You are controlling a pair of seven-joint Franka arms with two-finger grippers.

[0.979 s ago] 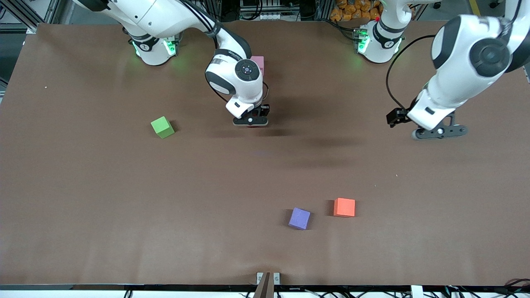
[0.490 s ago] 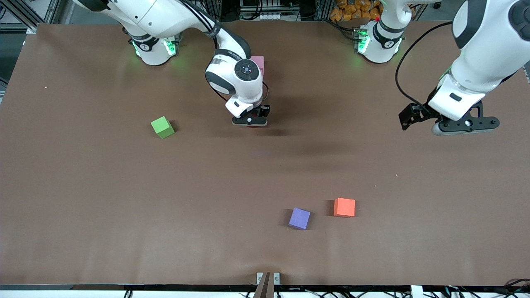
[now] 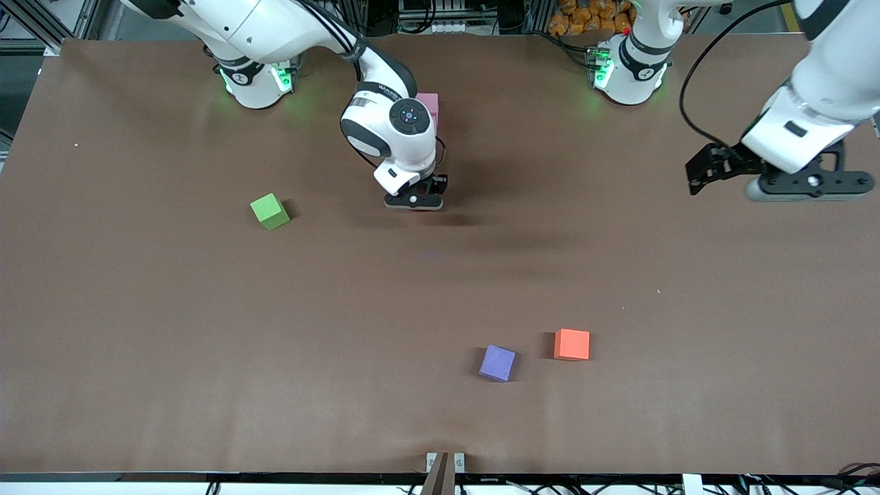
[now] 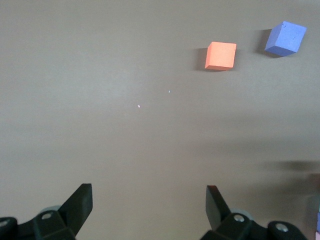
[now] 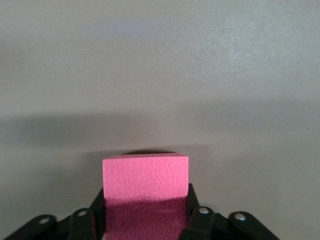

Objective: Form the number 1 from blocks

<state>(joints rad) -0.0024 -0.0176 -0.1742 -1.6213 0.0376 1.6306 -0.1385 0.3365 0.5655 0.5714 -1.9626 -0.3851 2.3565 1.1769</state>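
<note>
In the right wrist view a pink block stands between the fingers of my right gripper, whose pads press its two sides. Seen from the front, the right gripper is low over the table's middle and hides that block. A light pink block peeks out from under the right arm, nearer the bases. The purple block lies loose near the front edge. My left gripper hangs open and empty over the left arm's end of the table.
An orange cube sits beside the purple block, toward the left arm's end. A green cube lies toward the right arm's end. The brown table stretches bare between them.
The left arm has swung with its open gripper toward its own end of the table and nearer its base. The right gripper has stayed in place on the pink block.
</note>
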